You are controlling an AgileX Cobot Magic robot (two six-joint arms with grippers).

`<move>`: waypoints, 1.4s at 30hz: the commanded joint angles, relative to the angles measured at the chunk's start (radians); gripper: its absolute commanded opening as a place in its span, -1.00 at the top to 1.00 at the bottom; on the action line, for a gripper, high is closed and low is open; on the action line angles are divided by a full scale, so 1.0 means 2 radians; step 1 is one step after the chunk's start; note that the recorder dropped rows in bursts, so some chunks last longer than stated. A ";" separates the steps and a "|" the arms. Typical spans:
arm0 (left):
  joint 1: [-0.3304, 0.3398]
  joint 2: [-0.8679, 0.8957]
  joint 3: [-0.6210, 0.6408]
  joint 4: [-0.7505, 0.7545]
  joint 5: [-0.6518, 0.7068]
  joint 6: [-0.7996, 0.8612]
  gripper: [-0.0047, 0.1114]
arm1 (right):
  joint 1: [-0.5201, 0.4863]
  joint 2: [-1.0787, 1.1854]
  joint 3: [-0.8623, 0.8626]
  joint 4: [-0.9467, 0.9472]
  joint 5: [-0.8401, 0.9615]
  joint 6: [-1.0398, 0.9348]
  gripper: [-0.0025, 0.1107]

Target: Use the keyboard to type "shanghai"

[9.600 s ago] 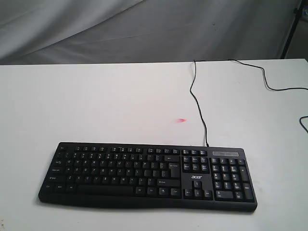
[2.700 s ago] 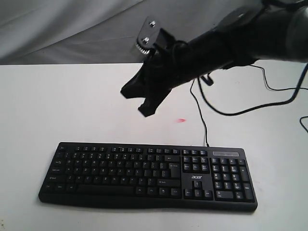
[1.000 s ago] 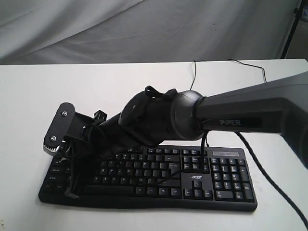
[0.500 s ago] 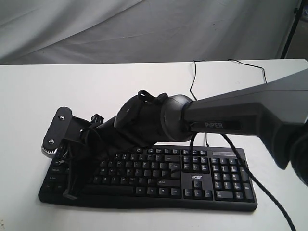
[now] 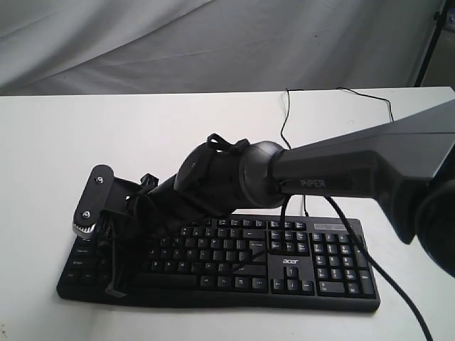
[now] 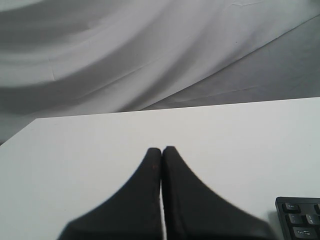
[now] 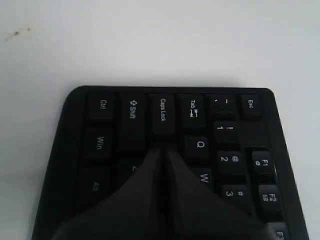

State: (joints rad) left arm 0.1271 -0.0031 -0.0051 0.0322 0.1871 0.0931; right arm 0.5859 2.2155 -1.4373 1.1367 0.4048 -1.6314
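Now the right gripper (image 5: 116, 289) sits a tiny bit further in from the left end of the keyboard (image 5: 334, 263) than a moment ago. The left gripper (image 6: 161, 149) hangs over the white table (image 6: 75, 150), off one corner of the keyboard. Its two black fingers are pressed tight together with nothing between them. The right gripper is pinched closed too and holds nothing. Its tips point down at the keys just beside Caps Lock (image 7: 162, 110); I cannot tell if they press one. Its long black arm (image 5: 341, 170) reaches across above the keyboard, which lies flat on the table. A thin black cable (image 5: 288, 135) runs away from the keyboard's back edge.
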 commanded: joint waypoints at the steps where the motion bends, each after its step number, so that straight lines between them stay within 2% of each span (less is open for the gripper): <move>1: -0.002 0.002 0.003 0.000 -0.002 -0.001 0.91 | -0.003 0.002 -0.004 -0.002 -0.002 0.002 0.96; 42: -0.002 0.002 0.003 0.000 -0.002 -0.001 0.91 | -0.003 0.017 -0.004 -0.005 -0.023 -0.001 0.96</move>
State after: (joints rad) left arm 0.1271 -0.0031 -0.0051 0.0322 0.1871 0.0931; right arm 0.5859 2.2435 -1.4393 1.1288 0.3708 -1.6290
